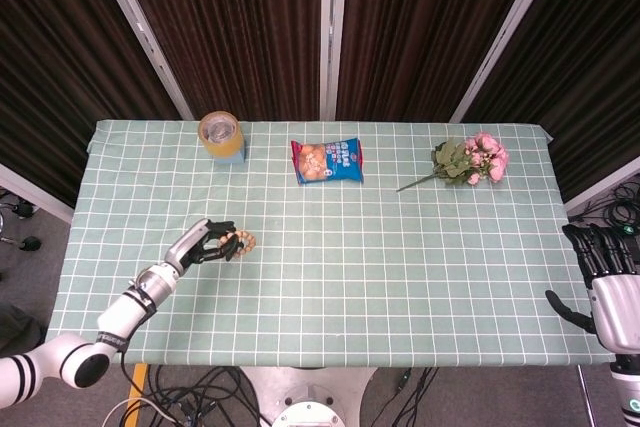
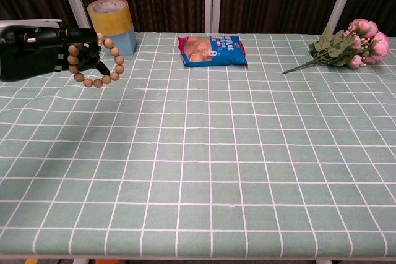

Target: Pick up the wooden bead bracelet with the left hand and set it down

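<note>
The wooden bead bracelet (image 1: 246, 241) (image 2: 119, 68) is a ring of round tan beads at the left of the green checked tablecloth (image 1: 400, 267). My left hand (image 1: 200, 244) (image 2: 37, 51) grips it, with dark fingers curled through the ring. In the chest view the ring hangs from those fingers, and its lowest beads do not touch the cloth. My right hand (image 1: 603, 265) hangs off the table's right edge with its fingers spread and nothing in it. It shows only in the head view.
A yellow tape roll (image 1: 221, 132) (image 2: 110, 15) stands on a blue base at the back left, just behind my left hand. A blue snack bag (image 1: 327, 161) (image 2: 211, 51) lies at the back centre. A pink flower bunch (image 1: 470, 160) (image 2: 349, 44) lies at the back right.
</note>
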Tool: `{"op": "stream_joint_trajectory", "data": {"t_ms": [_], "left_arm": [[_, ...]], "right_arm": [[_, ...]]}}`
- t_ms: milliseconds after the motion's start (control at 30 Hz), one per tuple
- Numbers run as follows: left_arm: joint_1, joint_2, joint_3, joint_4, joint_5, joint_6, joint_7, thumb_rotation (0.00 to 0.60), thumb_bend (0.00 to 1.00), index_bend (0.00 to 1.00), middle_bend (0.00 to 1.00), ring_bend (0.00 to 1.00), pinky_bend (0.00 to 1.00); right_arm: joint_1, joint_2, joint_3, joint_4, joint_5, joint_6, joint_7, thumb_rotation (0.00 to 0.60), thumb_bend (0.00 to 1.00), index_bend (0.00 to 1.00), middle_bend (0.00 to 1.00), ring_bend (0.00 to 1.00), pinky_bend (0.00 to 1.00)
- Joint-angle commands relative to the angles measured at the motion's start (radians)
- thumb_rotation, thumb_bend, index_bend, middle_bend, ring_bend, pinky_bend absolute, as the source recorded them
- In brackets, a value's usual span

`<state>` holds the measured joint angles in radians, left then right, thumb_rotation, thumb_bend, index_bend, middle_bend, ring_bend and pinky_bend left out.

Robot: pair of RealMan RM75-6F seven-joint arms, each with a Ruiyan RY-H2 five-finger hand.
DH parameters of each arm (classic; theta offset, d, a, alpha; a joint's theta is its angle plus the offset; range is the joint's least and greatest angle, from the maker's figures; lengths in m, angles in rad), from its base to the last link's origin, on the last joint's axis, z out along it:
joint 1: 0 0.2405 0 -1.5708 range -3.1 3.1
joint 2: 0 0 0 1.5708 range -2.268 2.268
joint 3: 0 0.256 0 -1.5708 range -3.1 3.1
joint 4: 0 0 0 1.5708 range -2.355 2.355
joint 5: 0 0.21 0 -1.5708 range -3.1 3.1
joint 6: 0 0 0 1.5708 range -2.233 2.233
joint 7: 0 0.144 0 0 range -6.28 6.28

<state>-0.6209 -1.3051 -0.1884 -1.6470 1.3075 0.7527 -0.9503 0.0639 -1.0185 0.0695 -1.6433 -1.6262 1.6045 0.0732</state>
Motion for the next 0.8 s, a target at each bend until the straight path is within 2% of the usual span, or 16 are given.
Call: {"op": "stream_joint_trajectory", "data": {"t_ms": [33, 200, 367, 633, 800], "left_arm": [[0.002, -0.001, -0.002, -0.002, -0.005, 0.002, -0.001, 0.418, 0.49, 0.66, 0.73, 0.4, 0.07], [0.004, 0.0, -0.003, -0.003, -0.004, -0.001, -0.008, 0.361, 0.49, 0.66, 0.73, 0.4, 0.07], [0.006, 0.0, -0.002, -0.002, 0.004, 0.001, -0.017, 0.274, 0.49, 0.66, 0.73, 0.4, 0.07], [0.008, 0.002, 0.001, -0.002, 0.017, 0.004, -0.024, 0.273, 0.51, 0.66, 0.73, 0.4, 0.07], [0.01, 0.003, 0.002, -0.003, 0.016, 0.006, -0.023, 0.291, 0.56, 0.66, 0.73, 0.4, 0.07]], "right_arm": [[0.0, 0.0, 0.0, 0.0, 0.0, 0.0, 0.0, 0.6, 0.1, 0.0, 0.11, 0.0, 0.0], [-0.001, 0.001, 0.0, -0.001, -0.001, 0.002, -0.002, 0.6, 0.1, 0.0, 0.11, 0.0, 0.0], [-0.003, 0.001, -0.001, -0.004, -0.002, 0.004, -0.004, 0.6, 0.1, 0.0, 0.11, 0.0, 0.0], [-0.005, 0.003, -0.001, -0.008, -0.005, 0.009, -0.009, 0.6, 0.1, 0.0, 0.11, 0.0, 0.0], [-0.007, 0.004, -0.001, -0.009, -0.009, 0.014, -0.009, 0.6, 0.1, 0.0, 0.11, 0.0, 0.0]]}}
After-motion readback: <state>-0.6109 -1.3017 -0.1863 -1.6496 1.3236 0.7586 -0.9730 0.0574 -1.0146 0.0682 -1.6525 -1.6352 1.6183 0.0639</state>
